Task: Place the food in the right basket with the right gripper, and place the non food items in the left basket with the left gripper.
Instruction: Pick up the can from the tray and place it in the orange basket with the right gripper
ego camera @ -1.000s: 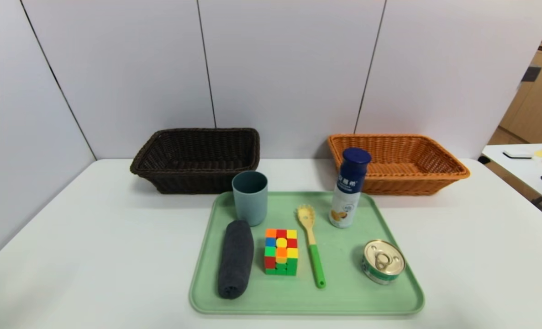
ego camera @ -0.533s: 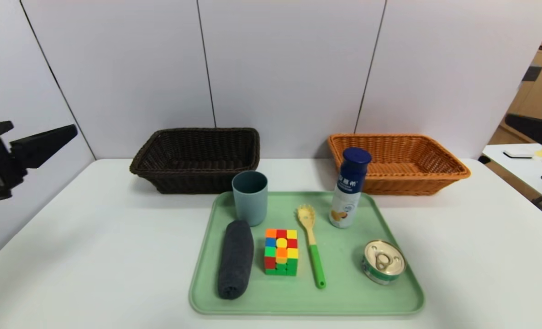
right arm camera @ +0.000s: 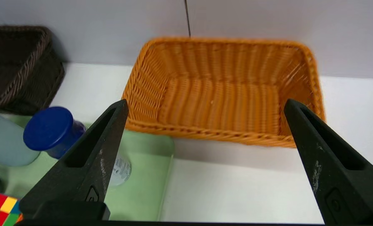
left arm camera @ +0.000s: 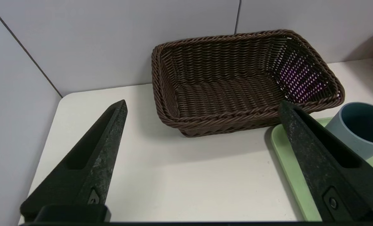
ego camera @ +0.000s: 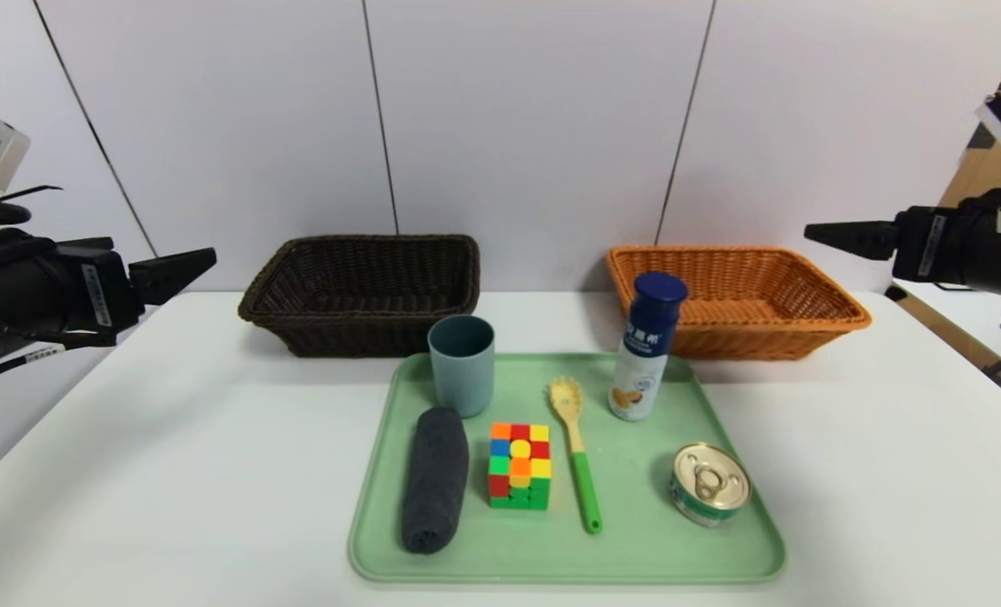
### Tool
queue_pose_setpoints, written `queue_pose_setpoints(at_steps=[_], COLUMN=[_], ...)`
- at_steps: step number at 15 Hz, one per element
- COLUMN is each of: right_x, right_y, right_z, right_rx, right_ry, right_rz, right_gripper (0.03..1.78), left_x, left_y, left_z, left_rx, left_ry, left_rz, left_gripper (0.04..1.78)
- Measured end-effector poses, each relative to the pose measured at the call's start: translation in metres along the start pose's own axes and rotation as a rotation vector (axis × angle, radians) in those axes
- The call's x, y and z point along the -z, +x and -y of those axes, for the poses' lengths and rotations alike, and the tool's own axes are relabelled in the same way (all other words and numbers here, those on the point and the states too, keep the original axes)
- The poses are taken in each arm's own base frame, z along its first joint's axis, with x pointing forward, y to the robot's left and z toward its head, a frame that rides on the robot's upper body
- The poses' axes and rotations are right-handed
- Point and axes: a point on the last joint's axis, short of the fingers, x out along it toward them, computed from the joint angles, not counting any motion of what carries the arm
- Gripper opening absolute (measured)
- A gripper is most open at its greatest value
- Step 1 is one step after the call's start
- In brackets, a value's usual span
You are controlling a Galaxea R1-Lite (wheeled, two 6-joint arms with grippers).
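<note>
Both hands hang spread wide and empty above the surface (ego camera: 171, 438): the left hand (ego camera: 180, 271) out to the left of the green tray (ego camera: 635, 548), the right hand (ego camera: 837, 233) out to its right, neither touching anything.

Behind the tray's far left corner sits the dark brown left basket (ego camera: 365, 295); behind its far right corner, the orange right basket (ego camera: 740, 299). Both are bare inside.

Everything to sort stands on the tray. The white bottle (ego camera: 645, 350) is upright at the far right corner; likely smooth and top-heavy, so best pinched across its body below the blue cap (ego camera: 659, 291). The rolled towel (ego camera: 435, 479) lies along the left side, soft and forgiving, and could be taken across its middle. The blue-grey cup (ego camera: 461, 364) stands at the far left corner, light and rigid, with its wall the easiest hold. The puzzle cube (ego camera: 519, 465) sits at the centre, hard with flat faces. The tin (ego camera: 708, 484) is at the near right, probably dense and slick, to be gripped across its sides. The pasta spoon (ego camera: 576, 451) lies right of the cube, thin and low; its green handle (ego camera: 585, 493) seems the place to take.
</note>
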Motion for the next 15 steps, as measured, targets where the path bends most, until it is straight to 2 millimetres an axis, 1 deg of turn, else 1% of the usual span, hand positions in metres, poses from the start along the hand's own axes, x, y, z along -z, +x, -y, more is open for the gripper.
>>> queue_pose_setpoints(at_steps=[3,5,7,9,11,15], right_x=[-0.004,-0.004,0.004,0.012,0.021,0.042], right_y=[0.005,0.000,-0.007,-0.013,-0.012,-0.004], right_z=[-0.015,-0.031,-0.051,-0.068,-0.077,-0.084], right_rx=[-0.049,-0.093,-0.154,-0.219,-0.263,-0.283], right_ry=[0.038,0.062,0.045,-0.034,-0.114,-0.154], right_rz=[-0.183,-0.333,-0.496,-0.604,-0.650,-0.737], right_gripper=[1.71,1.71,1.71,1.71,1.71,1.71], left_x=[0.001,0.002,0.002,0.004,0.004,0.005], left_y=[0.004,0.006,0.006,0.006,0.006,0.005], left_z=[0.000,-0.001,-0.001,-0.001,0.000,0.000], left_rx=[0.001,0.001,0.001,0.001,0.001,0.000], left_ry=[0.007,0.015,0.015,0.013,0.012,0.007], left_rz=[-0.008,-0.013,-0.016,-0.020,-0.022,-0.022], left_gripper=[1.69,1.69,1.69,1.69,1.69,1.69])
